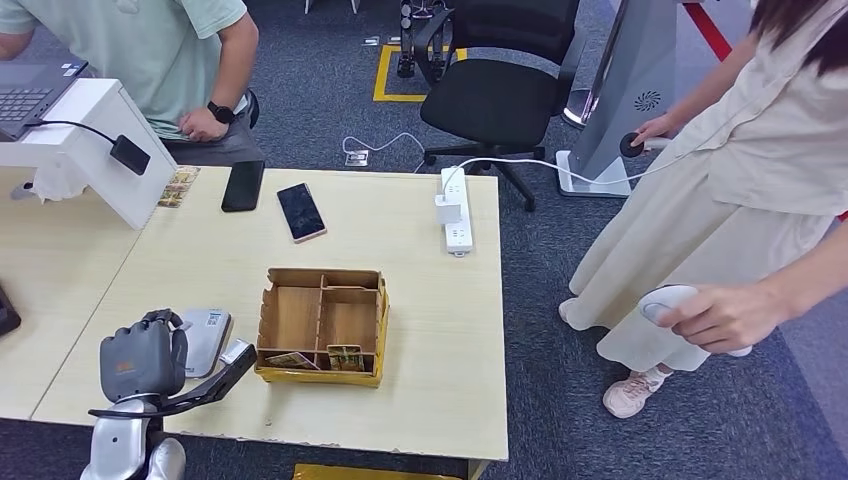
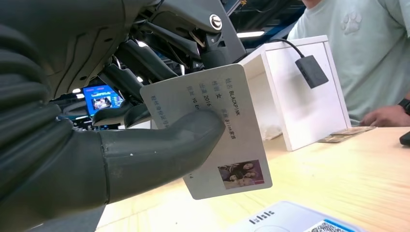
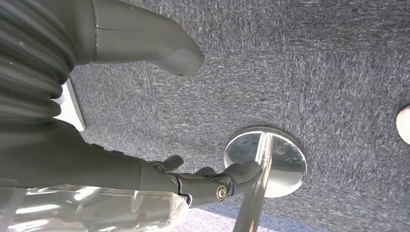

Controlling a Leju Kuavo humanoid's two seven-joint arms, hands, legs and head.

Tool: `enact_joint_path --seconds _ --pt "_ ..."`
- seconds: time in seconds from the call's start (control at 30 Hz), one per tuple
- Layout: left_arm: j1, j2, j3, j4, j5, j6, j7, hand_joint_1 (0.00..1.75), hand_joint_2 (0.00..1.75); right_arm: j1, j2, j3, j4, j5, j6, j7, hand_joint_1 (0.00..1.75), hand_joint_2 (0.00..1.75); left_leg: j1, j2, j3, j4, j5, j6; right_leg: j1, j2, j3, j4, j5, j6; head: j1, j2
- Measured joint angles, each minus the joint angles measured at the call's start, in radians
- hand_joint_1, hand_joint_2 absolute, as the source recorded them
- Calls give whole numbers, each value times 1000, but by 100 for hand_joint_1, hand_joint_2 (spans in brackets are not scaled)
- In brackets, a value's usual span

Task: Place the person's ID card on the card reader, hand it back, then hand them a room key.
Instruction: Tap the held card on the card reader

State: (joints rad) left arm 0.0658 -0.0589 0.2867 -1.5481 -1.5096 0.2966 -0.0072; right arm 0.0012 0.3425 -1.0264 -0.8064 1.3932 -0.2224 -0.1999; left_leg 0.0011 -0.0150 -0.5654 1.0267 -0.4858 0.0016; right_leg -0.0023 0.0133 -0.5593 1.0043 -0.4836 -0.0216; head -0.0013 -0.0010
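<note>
My left hand [image 1: 142,358] is at the table's near left corner and pinches the ID card [image 2: 217,130] between thumb and fingers. The card is white, with printed text and a small photo, and hangs just above the grey-white card reader [image 1: 206,338], whose top [image 2: 295,220] lies below the card's lower edge. From the head view the card [image 1: 238,352] is hidden by the hand. A wooden divided box [image 1: 322,290] stands mid-table with key cards [image 1: 345,357] in its front compartments. My right hand [image 3: 193,179] hangs over the carpet, fingers apart, holding nothing.
A person in beige [image 1: 740,170] stands to the right of the table, holding a white object [image 1: 672,300]. A seated person [image 1: 170,60] is behind the table. Two phones [image 1: 243,185] [image 1: 301,211], a power strip [image 1: 456,210] and a white stand [image 1: 100,150] occupy the far side.
</note>
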Motion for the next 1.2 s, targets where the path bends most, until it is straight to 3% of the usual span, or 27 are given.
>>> enact_joint_path --seconds 0.17,0.7,1.03,1.2 --pt "0 8 -16 15 0 0 10 175 175 0 0 -2 0 2 -1 0 0 175 0 0 0 0 0 0 0 0 0 0 0 0 0 0" --pt "-50 103 -175 112 0 -21 147 175 175 -9 1 -20 5 28 -2 -2 0 175 0 0 0 0 1 -1 0 0 0 0 1 -1 0 0" --pt "-58 173 -217 125 0 -47 283 175 175 -11 2 -38 7 41 -1 -3 0 175 0 0 0 0 1 -2 0 0 0 0 1 -1 0 0" --pt "-57 188 -220 123 0 -42 311 175 175 -11 2 -45 7 43 -2 -3 0 175 0 0 0 0 1 -2 0 0 0 1 1 -1 0 0"
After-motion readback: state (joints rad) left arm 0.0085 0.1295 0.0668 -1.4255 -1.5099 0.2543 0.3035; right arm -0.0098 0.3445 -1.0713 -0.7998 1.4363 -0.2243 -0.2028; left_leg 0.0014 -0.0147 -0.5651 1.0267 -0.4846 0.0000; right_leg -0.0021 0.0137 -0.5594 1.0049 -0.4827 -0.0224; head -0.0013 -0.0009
